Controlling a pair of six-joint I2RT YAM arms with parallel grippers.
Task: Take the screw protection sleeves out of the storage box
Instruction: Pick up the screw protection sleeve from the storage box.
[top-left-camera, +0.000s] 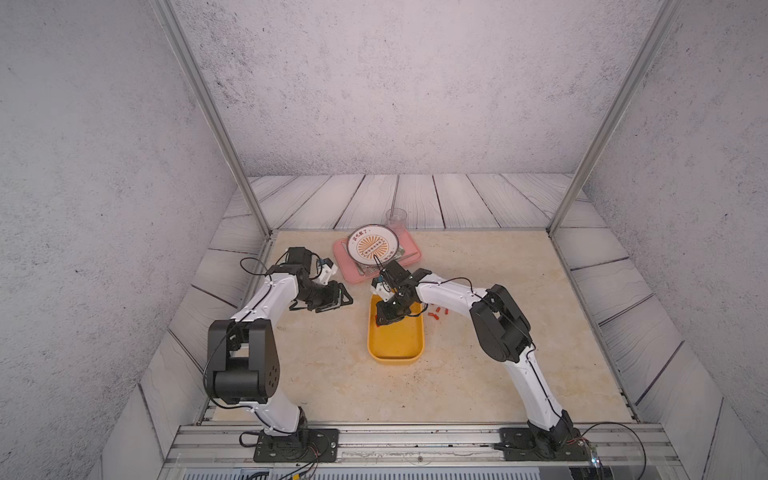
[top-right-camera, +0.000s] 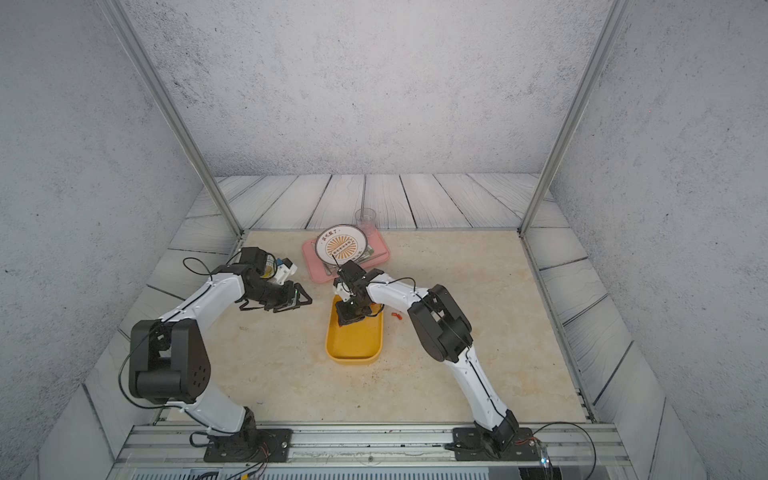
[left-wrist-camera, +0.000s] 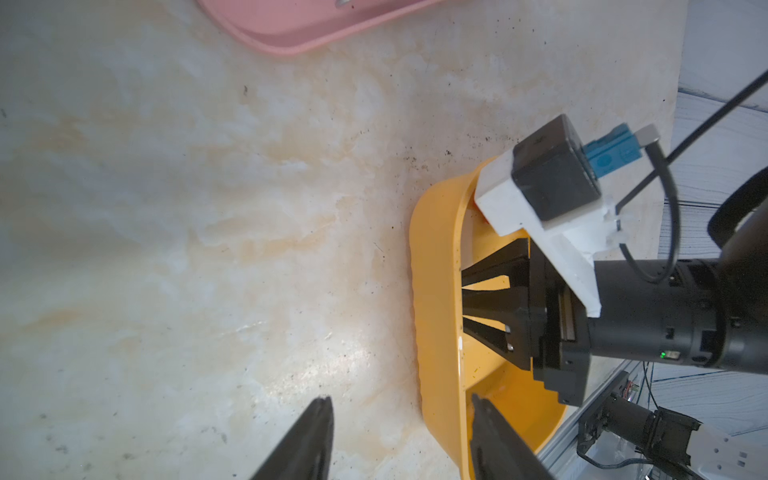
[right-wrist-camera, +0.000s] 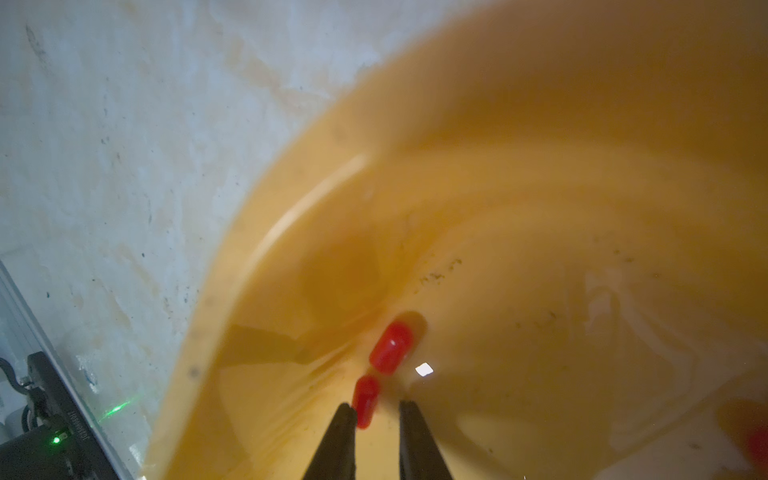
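The yellow storage box (top-left-camera: 395, 357) (top-right-camera: 353, 353) lies mid-table. My right gripper (top-left-camera: 382, 323) (top-right-camera: 345, 320) reaches down into its far end. In the right wrist view its jaws (right-wrist-camera: 376, 409) stand a narrow gap apart. One red screw protection sleeve (right-wrist-camera: 365, 399) lies between the tips, touching one finger. A second sleeve (right-wrist-camera: 390, 347) lies just beyond it, and a third (right-wrist-camera: 758, 444) shows at the frame edge. Several sleeves (top-left-camera: 436, 313) (top-right-camera: 397, 316) lie on the table right of the box. My left gripper (top-left-camera: 322, 307) (left-wrist-camera: 399, 401) hovers open and empty left of the box (left-wrist-camera: 436, 291).
Behind the box, a pink tray (top-left-camera: 353, 272) (left-wrist-camera: 291, 29) carries a round patterned plate (top-left-camera: 376, 245). A clear cup (top-left-camera: 397, 218) stands at the tray's far corner. Metal frame posts stand at the back corners of the marble tabletop.
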